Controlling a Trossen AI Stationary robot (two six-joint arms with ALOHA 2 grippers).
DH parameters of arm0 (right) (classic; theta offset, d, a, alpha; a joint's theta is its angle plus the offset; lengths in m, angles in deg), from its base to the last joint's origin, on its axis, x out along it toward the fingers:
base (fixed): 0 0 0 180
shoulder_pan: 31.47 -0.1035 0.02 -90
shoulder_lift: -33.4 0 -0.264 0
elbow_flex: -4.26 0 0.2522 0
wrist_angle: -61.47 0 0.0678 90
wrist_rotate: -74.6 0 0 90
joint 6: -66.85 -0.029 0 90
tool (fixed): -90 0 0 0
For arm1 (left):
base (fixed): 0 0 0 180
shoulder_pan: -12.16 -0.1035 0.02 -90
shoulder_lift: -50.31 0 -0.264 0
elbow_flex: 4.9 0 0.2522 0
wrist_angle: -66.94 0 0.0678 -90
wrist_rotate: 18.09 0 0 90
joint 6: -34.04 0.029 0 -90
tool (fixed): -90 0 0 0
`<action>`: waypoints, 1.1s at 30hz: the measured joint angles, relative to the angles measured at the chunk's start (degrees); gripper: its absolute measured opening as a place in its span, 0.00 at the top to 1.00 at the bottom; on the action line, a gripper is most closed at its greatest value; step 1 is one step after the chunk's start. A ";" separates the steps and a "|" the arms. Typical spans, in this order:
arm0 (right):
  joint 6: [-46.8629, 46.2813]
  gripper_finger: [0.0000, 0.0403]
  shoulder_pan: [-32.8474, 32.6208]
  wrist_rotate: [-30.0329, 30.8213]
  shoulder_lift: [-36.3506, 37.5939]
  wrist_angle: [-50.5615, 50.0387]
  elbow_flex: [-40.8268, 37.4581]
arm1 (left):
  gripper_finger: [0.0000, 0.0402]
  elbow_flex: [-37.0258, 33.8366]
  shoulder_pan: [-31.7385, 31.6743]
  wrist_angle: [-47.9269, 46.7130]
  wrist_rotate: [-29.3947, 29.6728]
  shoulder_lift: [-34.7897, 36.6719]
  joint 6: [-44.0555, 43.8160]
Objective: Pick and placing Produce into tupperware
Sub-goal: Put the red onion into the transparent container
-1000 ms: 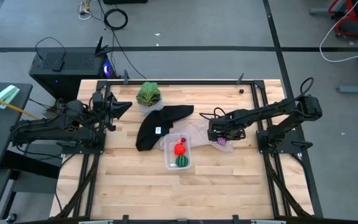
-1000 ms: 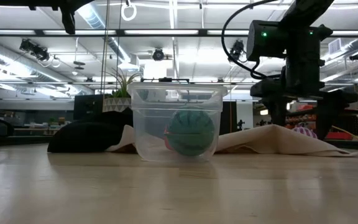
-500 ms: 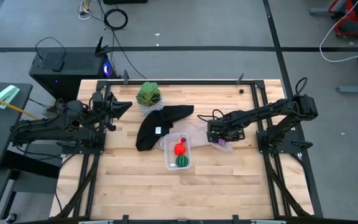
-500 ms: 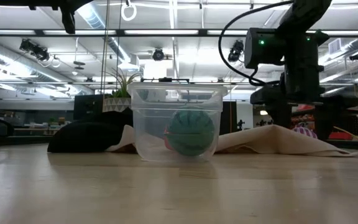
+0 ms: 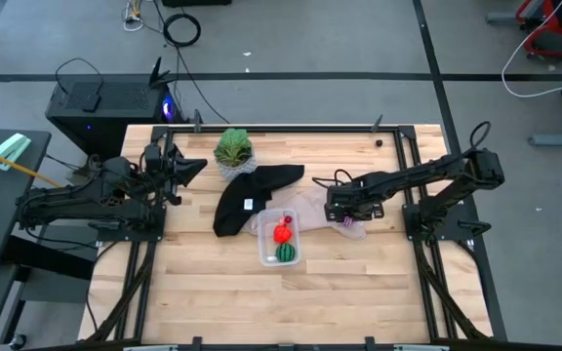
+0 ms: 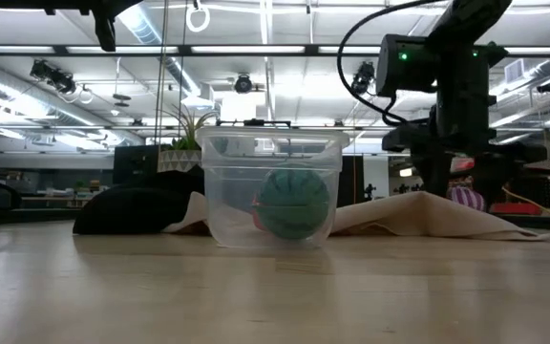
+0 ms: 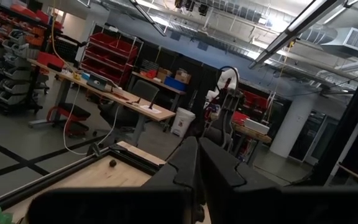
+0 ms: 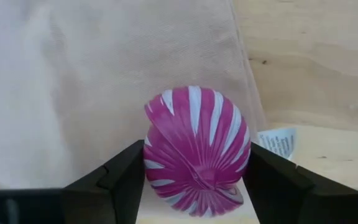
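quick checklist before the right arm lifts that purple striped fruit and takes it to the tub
1. Right gripper around the purple striped fruit, one finger on each side: ok.
2. Fruit lifted off the beige cloth: cannot tell.
3. Tupperware open at the top, no lid on it: ok.
4. Room in the tub: red fruit and green melon-like fruit already inside, free space tight: cannot tell.
5. Left gripper parked at the table's far left, away from the tub: ok.
6. Black cloth beside the tub, not covering its opening: ok.

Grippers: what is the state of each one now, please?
Left gripper: shut, holding nothing, waiting at the table's left edge.
Right gripper: fingers shut on the magenta striped fruit, over the beige cloth.
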 joint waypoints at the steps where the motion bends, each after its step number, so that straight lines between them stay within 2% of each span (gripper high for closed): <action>1: 0.21 0.39 0.00 -0.02 0.65 -0.01 0.01 | 0.94 0.00 0.00 0.00 0.00 0.00 0.00; 8: 4.81 0.37 -0.78 1.33 5.63 0.97 6.85 | 0.97 0.00 0.02 0.02 0.00 0.00 -0.11; 13: 12.02 0.38 -3.37 3.12 6.99 10.75 17.92 | 0.96 0.00 0.01 0.02 0.00 0.00 -0.11; 16: 19.94 0.38 -5.02 4.84 5.86 17.49 26.09 | 0.95 0.00 0.01 0.02 0.00 0.00 -0.09; 21: 33.43 0.38 -5.17 7.10 -0.76 18.41 40.10 | 0.96 0.00 0.00 0.04 0.00 -0.02 -0.07; 25: 41.65 0.38 -4.99 5.18 -8.29 16.35 47.61 | 0.97 0.00 0.00 0.13 0.00 -0.01 -0.04; 30: 49.39 0.37 -6.49 2.79 -16.27 4.56 50.72 | 0.96 0.00 0.00 0.13 0.01 0.00 0.04; 33: 53.66 0.38 -7.61 2.73 -18.98 2.62 50.60 | 0.94 0.00 0.00 0.13 0.01 -0.02 0.52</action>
